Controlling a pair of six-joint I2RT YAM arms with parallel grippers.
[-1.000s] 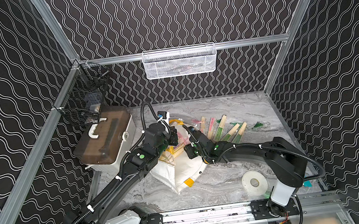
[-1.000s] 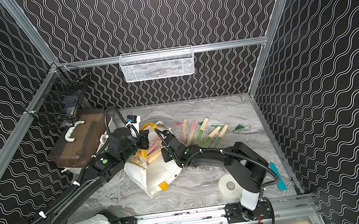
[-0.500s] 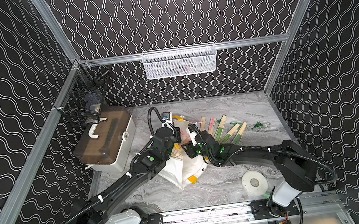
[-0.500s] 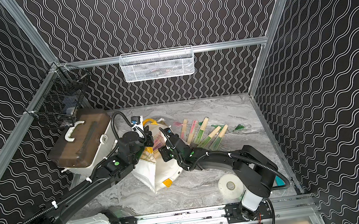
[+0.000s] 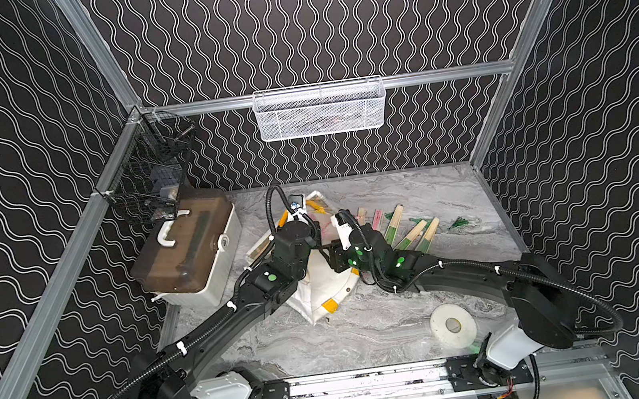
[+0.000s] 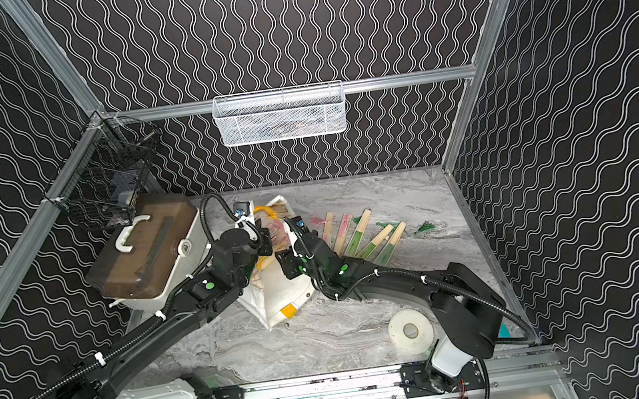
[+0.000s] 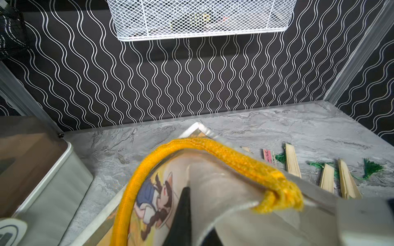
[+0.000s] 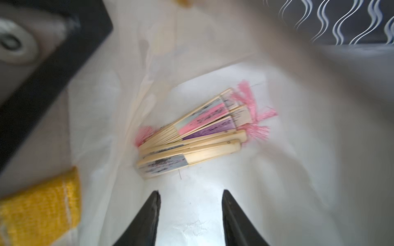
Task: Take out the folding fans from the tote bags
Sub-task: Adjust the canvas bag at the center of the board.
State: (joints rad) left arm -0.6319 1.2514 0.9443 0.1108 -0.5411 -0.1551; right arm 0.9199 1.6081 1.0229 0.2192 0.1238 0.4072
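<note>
Clenching the tote bag [image 5: 323,288] rim with left jaws; holding right jaws released, empty, inside its mouth over bundled folding fans [image 8: 191,132].

Five folding fans [image 6: 358,232] lie outside, about five more inside the one tote bag [image 6: 279,291].

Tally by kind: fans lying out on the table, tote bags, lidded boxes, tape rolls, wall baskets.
Fans out on the table: 5
Tote bags: 1
Lidded boxes: 1
Tape rolls: 1
Wall baskets: 2
Total: 10
</note>
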